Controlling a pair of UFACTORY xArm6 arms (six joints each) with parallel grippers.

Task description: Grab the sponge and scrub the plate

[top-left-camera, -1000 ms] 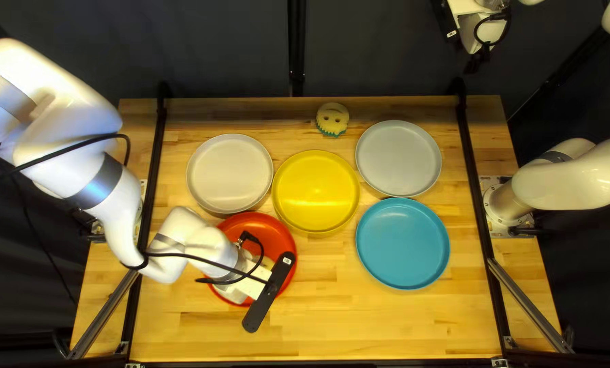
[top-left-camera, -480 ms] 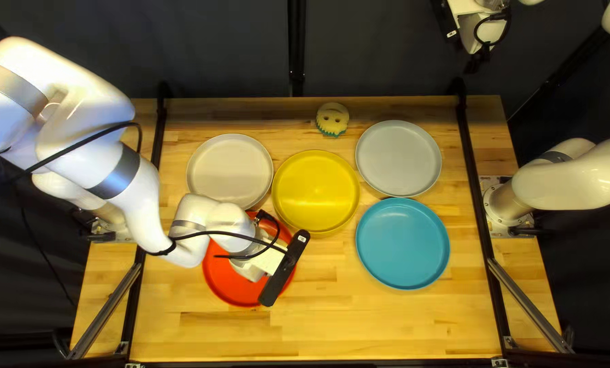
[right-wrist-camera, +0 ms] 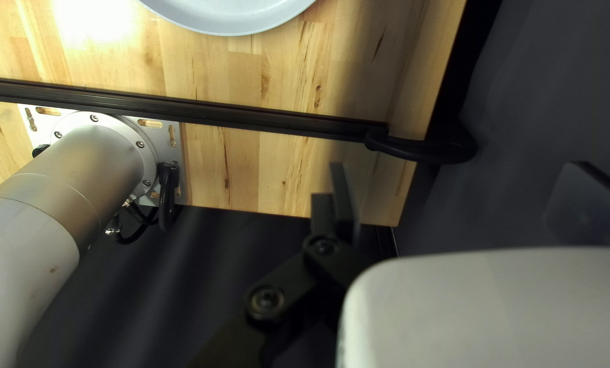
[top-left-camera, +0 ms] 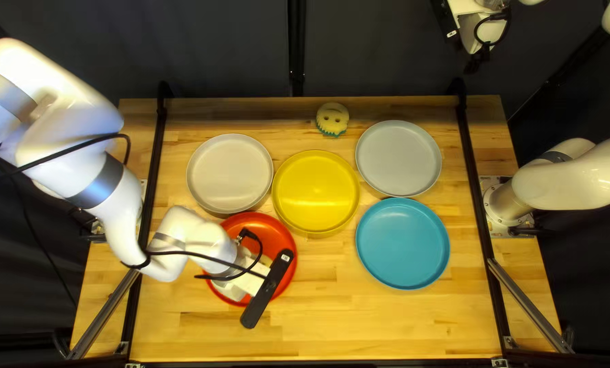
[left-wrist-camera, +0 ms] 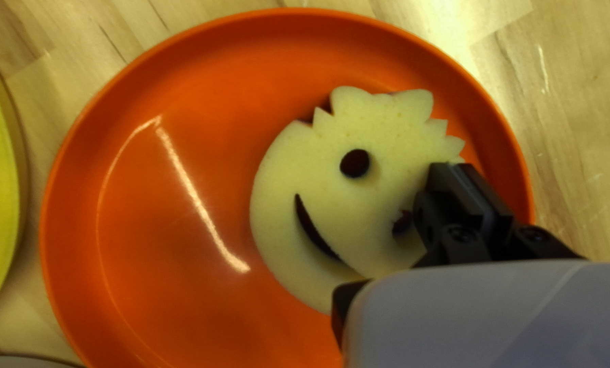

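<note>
In the top left view my left gripper [top-left-camera: 252, 284] is over the red-orange plate [top-left-camera: 284, 238], its fingertips hidden. The left wrist view shows the pale yellow smiley-face sponge [left-wrist-camera: 305, 170] lying flat inside the orange plate [left-wrist-camera: 202, 88]. There my left gripper [left-wrist-camera: 455, 194] has its fingers close together, pinching the sponge beside one eye hole. My right gripper [top-left-camera: 480, 60] is raised beyond the table's far edge in the top left view. In the right wrist view the right gripper [right-wrist-camera: 465, 201] stands open, its fingers wide apart with nothing between them.
Near the red-orange plate are a beige plate [top-left-camera: 230, 172] and a yellow plate [top-left-camera: 316, 191]. Farther right are a grey plate [top-left-camera: 398, 158] and a blue plate [top-left-camera: 402, 243]. Another face-shaped sponge [top-left-camera: 333, 118] lies by the table's far edge. Black rails [top-left-camera: 478, 197] cross both table sides.
My left gripper moved up and right over the plate, then back down and left, close to where it was a second ago. The right arm stayed still.
</note>
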